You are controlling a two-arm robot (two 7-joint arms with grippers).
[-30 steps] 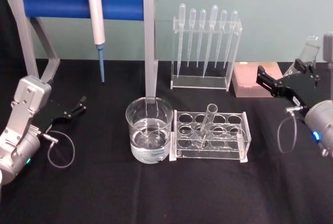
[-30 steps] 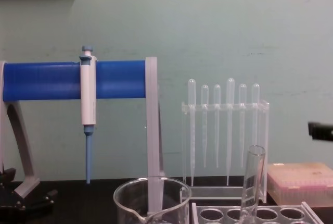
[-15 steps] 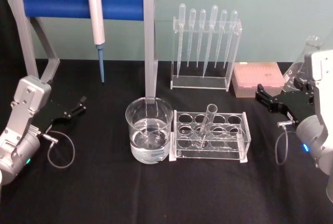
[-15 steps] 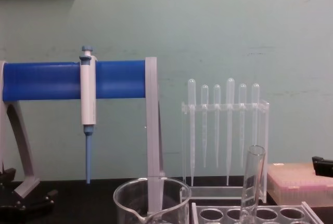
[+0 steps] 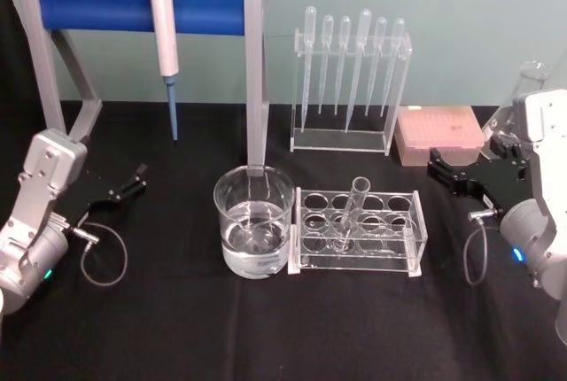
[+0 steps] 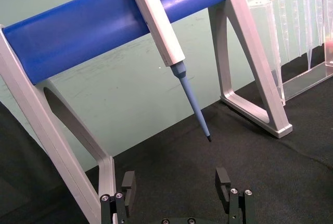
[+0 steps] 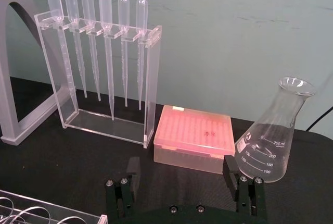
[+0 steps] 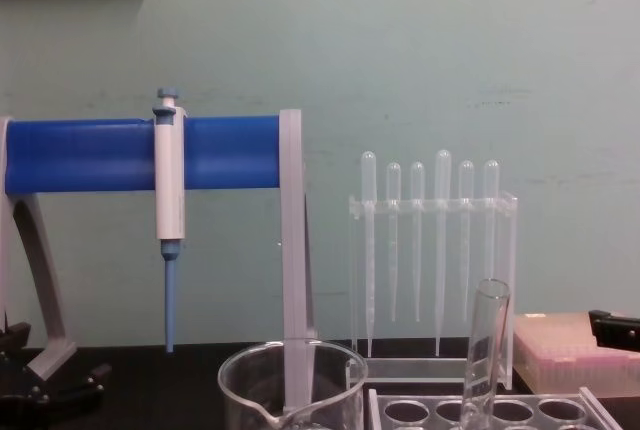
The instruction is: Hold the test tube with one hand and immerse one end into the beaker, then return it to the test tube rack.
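The test tube leans in the clear rack at the table's middle, rim up; its upper part also rises at the bottom of the chest view. The beaker, holding some water, stands just left of the rack and shows low in the chest view too. My right gripper hovers open and empty to the right of the rack, fingers pointing to the back and somewhat left, toward the pink tip box. From its wrist camera the right gripper has nothing between its fingers. My left gripper rests open at the table's left.
A white-and-blue pipettor hangs on a blue-barred stand at the back left. Behind the tube rack stands a clear rack of plastic pipettes. A pink tip box and a conical flask sit at the back right.
My right gripper has come down and moved left, nearer the rack, staying open. The left arm, tube and beaker have not moved.
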